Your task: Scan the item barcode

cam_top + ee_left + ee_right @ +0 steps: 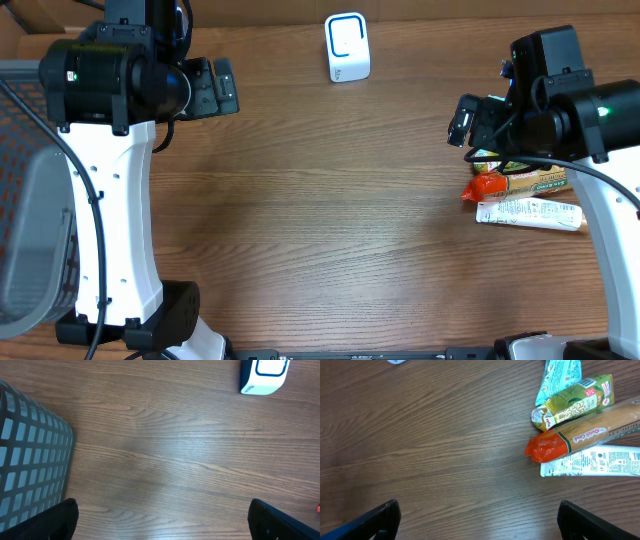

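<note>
Four packets (585, 435) lie together on the worktop (445, 450), ahead of the wide-open right fingers (375, 522), off to one side (no contact); the left fingers (50, 522), also wide open, hold nothing.

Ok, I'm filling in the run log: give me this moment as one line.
left gripper: open, empty | right gripper: open, empty, near packets | packets: lying on table | scanner: far edge

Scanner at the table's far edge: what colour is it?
White, with a blue rounded outline on its face. The scanner shows best in the overhead view.
</note>
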Controlling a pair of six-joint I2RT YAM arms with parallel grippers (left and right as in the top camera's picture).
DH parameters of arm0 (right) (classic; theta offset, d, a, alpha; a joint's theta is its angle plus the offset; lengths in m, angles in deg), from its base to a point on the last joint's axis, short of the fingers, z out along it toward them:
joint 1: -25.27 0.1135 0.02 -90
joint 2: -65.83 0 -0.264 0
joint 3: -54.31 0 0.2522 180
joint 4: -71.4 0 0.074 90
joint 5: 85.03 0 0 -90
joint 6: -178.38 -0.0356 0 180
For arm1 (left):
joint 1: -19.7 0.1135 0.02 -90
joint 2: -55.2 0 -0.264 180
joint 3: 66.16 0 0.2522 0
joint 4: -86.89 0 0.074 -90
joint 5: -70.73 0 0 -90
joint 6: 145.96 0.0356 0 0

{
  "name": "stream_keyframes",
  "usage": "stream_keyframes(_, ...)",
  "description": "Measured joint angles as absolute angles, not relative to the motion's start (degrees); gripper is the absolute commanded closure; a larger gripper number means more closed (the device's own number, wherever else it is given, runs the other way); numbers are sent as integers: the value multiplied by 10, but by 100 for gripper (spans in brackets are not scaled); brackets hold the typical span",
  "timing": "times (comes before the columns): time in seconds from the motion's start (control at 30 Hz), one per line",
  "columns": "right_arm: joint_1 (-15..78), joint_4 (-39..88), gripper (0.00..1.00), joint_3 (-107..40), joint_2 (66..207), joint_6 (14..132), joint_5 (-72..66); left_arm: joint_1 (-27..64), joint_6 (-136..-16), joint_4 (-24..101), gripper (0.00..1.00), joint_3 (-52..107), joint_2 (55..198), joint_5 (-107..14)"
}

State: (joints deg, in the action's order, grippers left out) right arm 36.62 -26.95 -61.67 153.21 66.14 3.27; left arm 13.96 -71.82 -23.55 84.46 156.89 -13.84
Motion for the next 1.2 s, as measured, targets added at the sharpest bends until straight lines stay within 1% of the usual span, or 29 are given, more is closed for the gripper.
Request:
stream_keyframes(0.5, 366, -270, 0, -617, 1530, 661, 33, 140, -718, -236, 0, 845, 1569, -138)
stream_keyframes(0.77, 366, -261, 0, -617, 1472, 661, 47, 140, -718, -236, 0, 845, 1569, -138)
stream_keyframes(1.03, 366, -169, 0, -609, 1400, 662, 72, 140, -718, -236, 0, 845, 1569, -138)
stream_keyframes(1.2, 366, -99, 0, -565, 1350, 662, 93, 140, -718, -236, 0, 845, 1569, -138)
